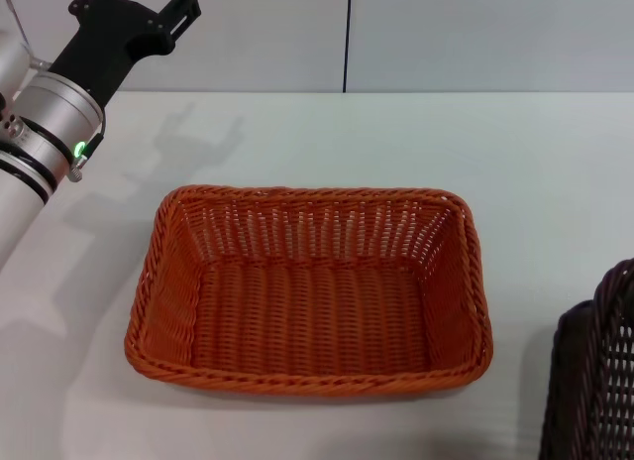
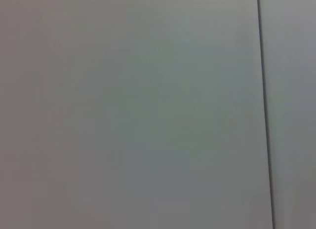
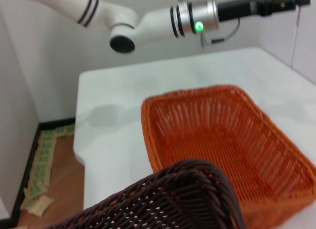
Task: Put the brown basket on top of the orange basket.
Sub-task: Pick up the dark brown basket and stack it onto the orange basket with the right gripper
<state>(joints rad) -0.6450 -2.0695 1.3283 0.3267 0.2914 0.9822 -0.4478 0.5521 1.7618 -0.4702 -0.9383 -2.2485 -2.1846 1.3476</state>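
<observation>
The orange basket (image 1: 307,311) stands empty in the middle of the white table, and shows again in the right wrist view (image 3: 222,135). The brown basket (image 1: 599,381) is at the near right edge of the head view, cut off by the frame, a short gap to the right of the orange one. It fills the near part of the right wrist view (image 3: 168,199), its braided rim close under the camera. My right gripper does not show in any view. My left gripper (image 1: 139,9) is raised at the far left, away from both baskets.
The white table (image 1: 535,153) stretches bare behind and to the right of the orange basket. A wall with a dark vertical seam (image 1: 347,34) closes the back. In the right wrist view the table's edge (image 3: 81,155) drops to a floor.
</observation>
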